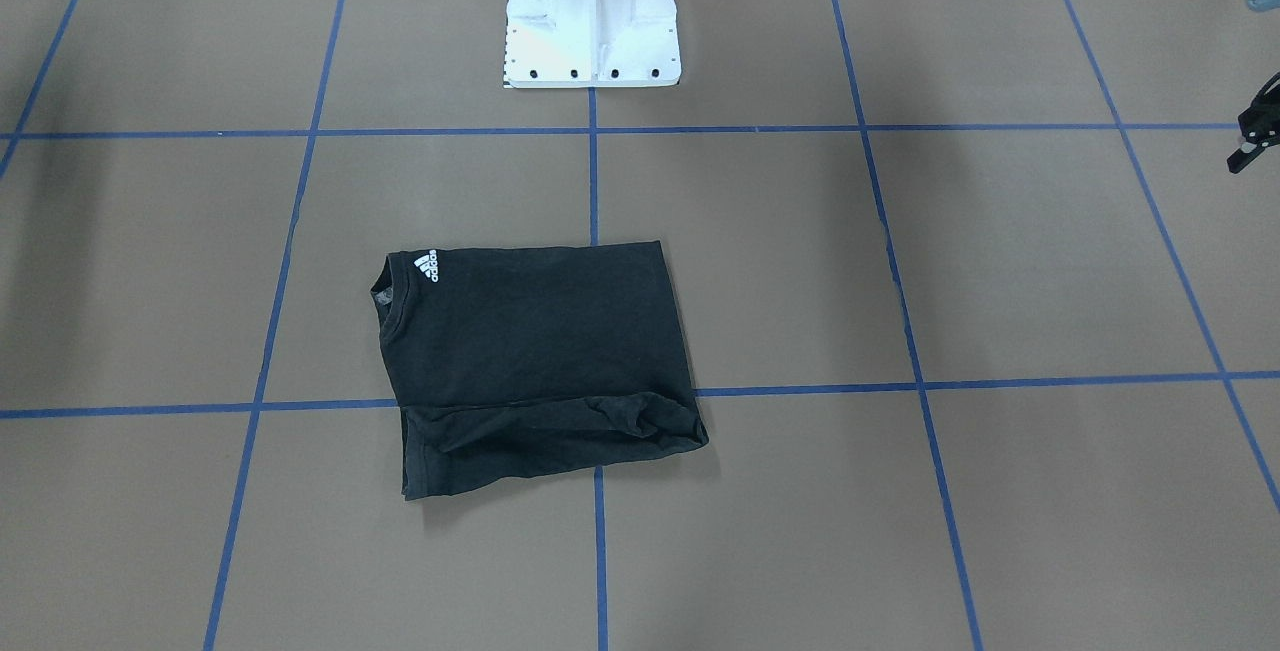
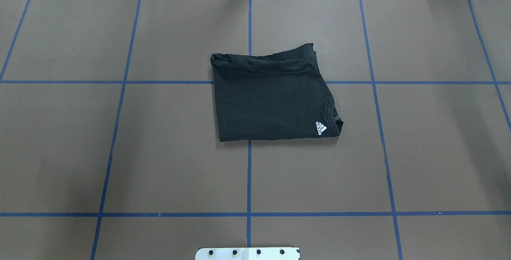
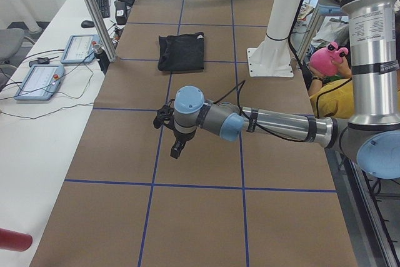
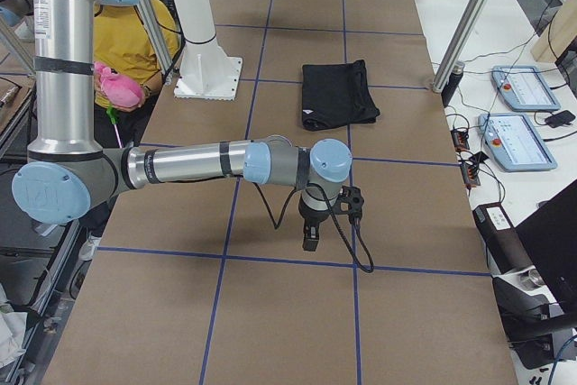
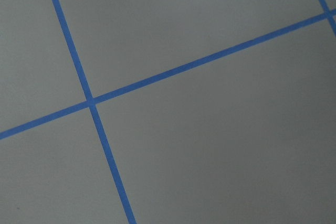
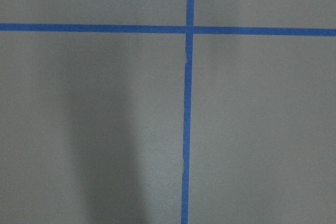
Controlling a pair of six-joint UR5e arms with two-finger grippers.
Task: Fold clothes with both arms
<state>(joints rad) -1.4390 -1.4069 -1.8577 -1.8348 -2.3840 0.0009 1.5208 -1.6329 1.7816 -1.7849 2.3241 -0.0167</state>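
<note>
The black T-shirt lies folded into a flat rectangle at the table's middle, and no gripper touches it. Its white three-stripe logo faces up by the collar; the orbit graphic is hidden. It also shows in the overhead view and in both side views. My left gripper hangs well above bare table far from the shirt; only a black edge of it shows in the front view. My right gripper hangs over bare table at the opposite end. I cannot tell whether either is open or shut. Both wrist views show only table and tape.
The white pedestal base stands at the robot's side of the table. Blue tape lines divide the brown table top. A side bench holds control tablets and cables. A person in yellow sits behind the robot.
</note>
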